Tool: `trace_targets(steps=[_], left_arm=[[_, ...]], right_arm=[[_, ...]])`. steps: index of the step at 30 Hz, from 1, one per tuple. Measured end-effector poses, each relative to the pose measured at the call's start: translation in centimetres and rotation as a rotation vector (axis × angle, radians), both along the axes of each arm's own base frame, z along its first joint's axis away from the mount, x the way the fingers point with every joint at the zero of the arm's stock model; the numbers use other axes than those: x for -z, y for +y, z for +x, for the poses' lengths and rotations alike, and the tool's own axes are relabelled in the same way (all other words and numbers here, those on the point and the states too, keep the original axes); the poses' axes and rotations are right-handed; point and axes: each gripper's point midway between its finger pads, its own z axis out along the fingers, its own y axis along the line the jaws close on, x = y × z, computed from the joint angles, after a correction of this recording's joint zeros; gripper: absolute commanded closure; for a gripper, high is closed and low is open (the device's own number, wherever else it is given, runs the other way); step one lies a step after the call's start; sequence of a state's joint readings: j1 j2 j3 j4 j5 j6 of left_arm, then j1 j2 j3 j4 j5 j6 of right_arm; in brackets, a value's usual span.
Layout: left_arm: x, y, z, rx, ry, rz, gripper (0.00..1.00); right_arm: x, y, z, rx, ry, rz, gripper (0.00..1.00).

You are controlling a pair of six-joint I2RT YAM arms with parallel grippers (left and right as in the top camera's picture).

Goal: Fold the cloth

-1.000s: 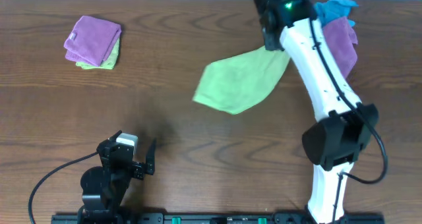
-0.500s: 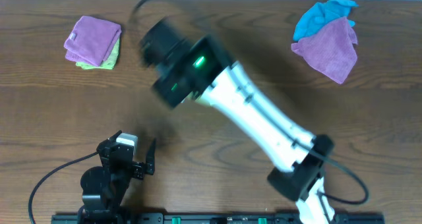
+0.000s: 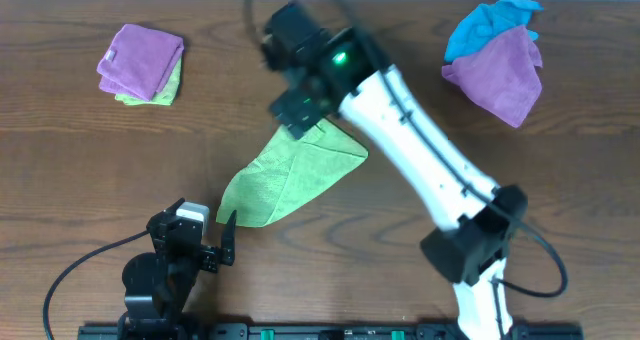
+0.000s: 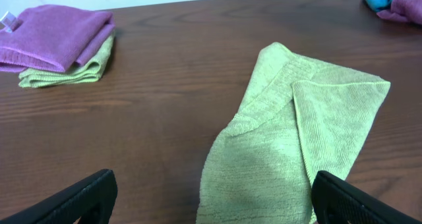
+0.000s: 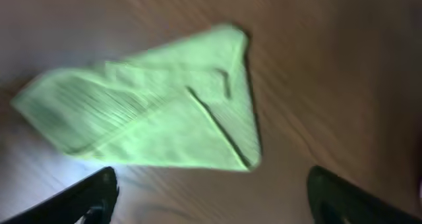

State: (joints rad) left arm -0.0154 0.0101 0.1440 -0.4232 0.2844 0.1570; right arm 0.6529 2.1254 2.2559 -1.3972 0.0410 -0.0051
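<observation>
The lime-green cloth lies on the table's middle, crumpled into a rough triangle with one flap doubled over. My right gripper hovers high above the cloth's far edge, jaws open and empty. The right wrist view is blurred. It shows the cloth ahead of the gripper, whose two dark fingers stand wide apart. My left gripper rests at the table's front, open. In the left wrist view the cloth reaches down between the fingers of the gripper, which do not grip it.
A folded purple cloth on a folded green one sits at the back left, also in the left wrist view. A purple cloth and a bright blue cloth lie heaped at the back right.
The right arm swung from the back right toward the left front, carrying the cloth. Its jaws opened and the cloth dropped flat on the table. The left arm stayed still.
</observation>
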Motion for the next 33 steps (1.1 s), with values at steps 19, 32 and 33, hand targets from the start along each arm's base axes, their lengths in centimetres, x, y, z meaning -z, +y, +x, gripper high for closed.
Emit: trace_targets(steps=[19,32,33], left_arm=[[0.0,0.0,0.0,0.0,0.0,0.0,0.05],[0.0,0.0,0.0,0.0,0.0,0.0,0.05],[0.0,0.0,0.0,0.0,0.0,0.0,0.05]], right_arm=[[15.2,1.4,-1.9,-0.05,0.182,0.131,0.29],[17.0,4.5,-3.0,-0.094,0.114,0.16,0.4],[17.1,4.3,-2.9,-0.083,0.11,0.149,0.4]])
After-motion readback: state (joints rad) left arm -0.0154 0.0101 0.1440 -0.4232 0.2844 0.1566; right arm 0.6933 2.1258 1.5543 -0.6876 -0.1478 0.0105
